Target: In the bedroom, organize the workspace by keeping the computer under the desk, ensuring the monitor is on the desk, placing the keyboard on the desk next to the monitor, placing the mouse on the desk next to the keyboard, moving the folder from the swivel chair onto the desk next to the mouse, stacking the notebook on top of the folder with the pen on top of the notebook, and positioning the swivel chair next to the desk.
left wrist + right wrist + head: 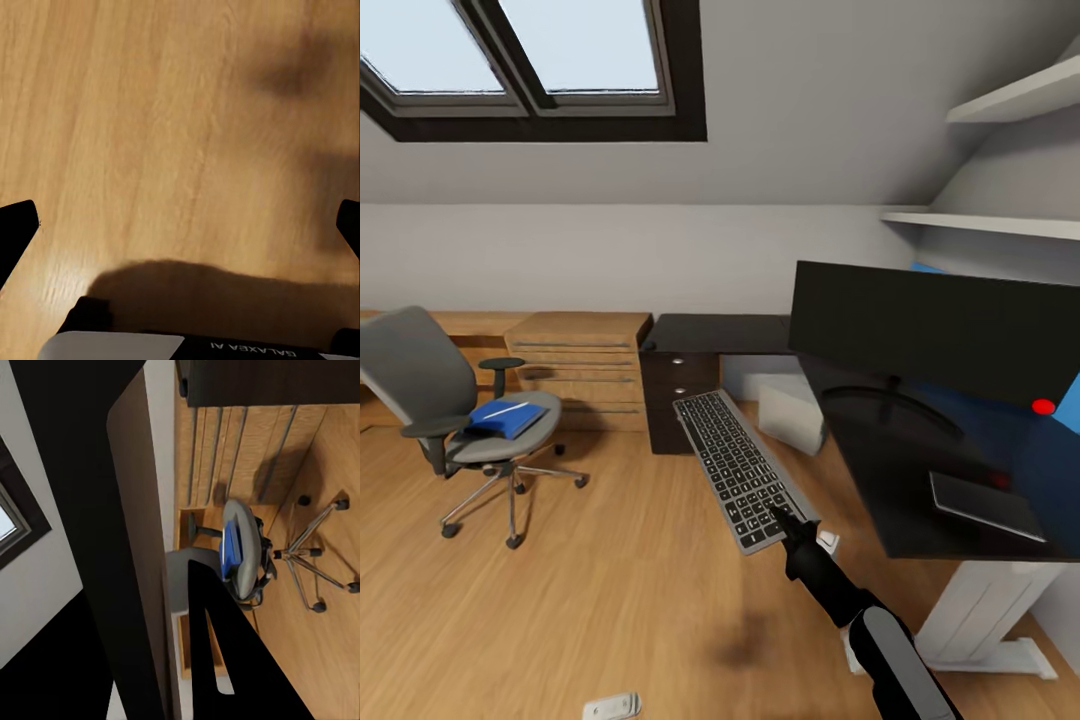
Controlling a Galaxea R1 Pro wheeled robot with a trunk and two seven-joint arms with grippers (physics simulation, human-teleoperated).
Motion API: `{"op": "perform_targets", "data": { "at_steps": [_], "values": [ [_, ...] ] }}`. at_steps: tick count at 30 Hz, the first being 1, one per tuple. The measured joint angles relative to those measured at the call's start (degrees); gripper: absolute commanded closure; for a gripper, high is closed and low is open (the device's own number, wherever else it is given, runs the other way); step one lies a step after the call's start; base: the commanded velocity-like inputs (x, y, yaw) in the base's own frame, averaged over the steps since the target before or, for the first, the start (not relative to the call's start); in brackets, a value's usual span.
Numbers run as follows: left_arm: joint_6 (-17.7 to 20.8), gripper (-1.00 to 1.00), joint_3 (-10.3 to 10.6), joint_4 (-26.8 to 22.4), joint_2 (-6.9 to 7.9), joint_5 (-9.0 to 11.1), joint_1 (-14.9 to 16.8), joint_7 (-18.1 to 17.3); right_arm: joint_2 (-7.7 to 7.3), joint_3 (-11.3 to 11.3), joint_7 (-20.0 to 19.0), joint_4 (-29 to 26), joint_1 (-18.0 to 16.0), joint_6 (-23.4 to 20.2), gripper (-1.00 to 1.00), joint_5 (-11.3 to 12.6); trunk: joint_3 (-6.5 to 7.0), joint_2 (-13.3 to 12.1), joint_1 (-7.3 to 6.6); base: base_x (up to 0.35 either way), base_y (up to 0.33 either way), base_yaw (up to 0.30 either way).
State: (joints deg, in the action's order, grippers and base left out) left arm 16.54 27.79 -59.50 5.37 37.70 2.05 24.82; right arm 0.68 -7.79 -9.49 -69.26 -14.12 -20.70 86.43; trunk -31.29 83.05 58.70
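My right gripper [784,518] is shut on the near end of the silver-grey keyboard [738,468], holding it in the air left of the black desk [880,520]. The right wrist view has the keyboard [131,547] edge-on. The black monitor [935,328] stands on the desk. Beneath the desk sits the pale computer [792,410]. The grey swivel chair [435,400] stands apart at the left, carrying the blue folder [508,420] with a white pen [508,409] on top. My left gripper [180,225] hangs open over bare floor.
A flat dark grey slab [986,504], possibly the notebook, lies on the desk's near end. A small pale object [612,707], possibly the mouse, lies on the wood floor. Light-wood drawers [582,368] and a dark drawer unit [680,392] line the back wall.
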Motion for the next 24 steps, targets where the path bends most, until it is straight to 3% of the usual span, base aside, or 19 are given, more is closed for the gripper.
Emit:
{"op": "perform_targets", "data": {
  "at_steps": [7,13,24],
  "values": [
    [-0.01,-1.0,0.01,0.01,0.0,0.02,0.0,-0.01,-0.06,0.03,0.02,0.01,0.01,0.0,1.0,-0.04,0.41,0.0,0.0,0.267,0.156,0.0],
    [-0.02,-1.0,0.01,0.01,0.0,0.01,0.0,0.0,-0.17,0.05,0.02,0.0,0.01,-0.08,1.0,0.14,0.45,0.0,0.03,0.047,0.016,0.0],
    [-0.02,-1.0,0.02,0.02,0.0,0.0,0.01,0.07,-0.34,0.02,0.01,-0.01,0.0,-0.36,1.0,0.29,2.43,-4.4,-2.4,0.042,0.001,0.0]
  ]
}}
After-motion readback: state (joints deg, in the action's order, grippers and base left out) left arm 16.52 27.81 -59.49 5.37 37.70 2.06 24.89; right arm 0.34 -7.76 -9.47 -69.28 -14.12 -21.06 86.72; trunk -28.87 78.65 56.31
